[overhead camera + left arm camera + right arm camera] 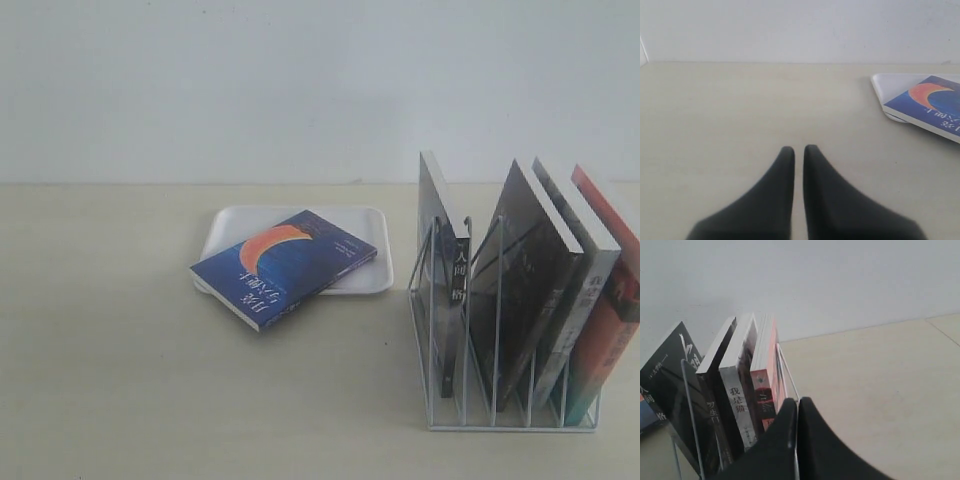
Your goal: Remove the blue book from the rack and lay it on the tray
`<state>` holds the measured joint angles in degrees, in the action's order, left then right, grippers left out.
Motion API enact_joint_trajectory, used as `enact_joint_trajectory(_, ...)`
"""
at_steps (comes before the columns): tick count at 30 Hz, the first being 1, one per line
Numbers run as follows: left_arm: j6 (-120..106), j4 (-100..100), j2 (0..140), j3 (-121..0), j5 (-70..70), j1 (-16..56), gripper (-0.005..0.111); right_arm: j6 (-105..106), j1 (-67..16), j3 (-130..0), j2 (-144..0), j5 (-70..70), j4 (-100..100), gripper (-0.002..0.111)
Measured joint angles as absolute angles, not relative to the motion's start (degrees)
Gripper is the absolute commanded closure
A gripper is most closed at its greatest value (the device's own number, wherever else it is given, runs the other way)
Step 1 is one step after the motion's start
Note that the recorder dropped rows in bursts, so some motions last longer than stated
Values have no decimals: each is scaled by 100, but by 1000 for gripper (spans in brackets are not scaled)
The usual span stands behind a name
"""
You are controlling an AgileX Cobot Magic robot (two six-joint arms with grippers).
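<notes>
The blue book, orange crescent facing up, lies flat and skewed on the white tray. Its near corner overhangs the tray's front-left rim. The white wire rack stands to the right with several other books leaning in its slots. Neither arm shows in the exterior view. My left gripper is shut with nothing in it, low over bare table, and the blue book and tray sit off to one side. My right gripper is shut and holds nothing, close to the rack end wire.
The rack holds a grey-black book, a red-orange book at its right end and a thin one at its left end. The red-orange book is nearest my right gripper. A pale wall closes the table's far side.
</notes>
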<state>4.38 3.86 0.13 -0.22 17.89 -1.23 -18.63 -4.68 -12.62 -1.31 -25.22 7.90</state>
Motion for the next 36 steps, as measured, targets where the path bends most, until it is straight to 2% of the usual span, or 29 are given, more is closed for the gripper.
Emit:
enact_joint_trajectory(10,438,386,13,-22,1789,-123,101,-672,-468,-1256,-165,-2574,778,108)
enact_joint_trajectory(19,438,386,13,-22,1789,-123,101,-490,-468,-1206,-165,-2581,778,108)
enact_joint_trajectory(25,438,386,13,-22,1789,-123,101,-477,-468,-778,-165,-2398,778,108)
enact_joint_trajectory(30,438,386,13,-22,1789,-123,101,-452,-468,-102,-178,-1688,672,108)
enact_joint_trajectory(36,438,386,13,-22,1789,-123,101,65,-468,-35,-178,-1701,137,108)
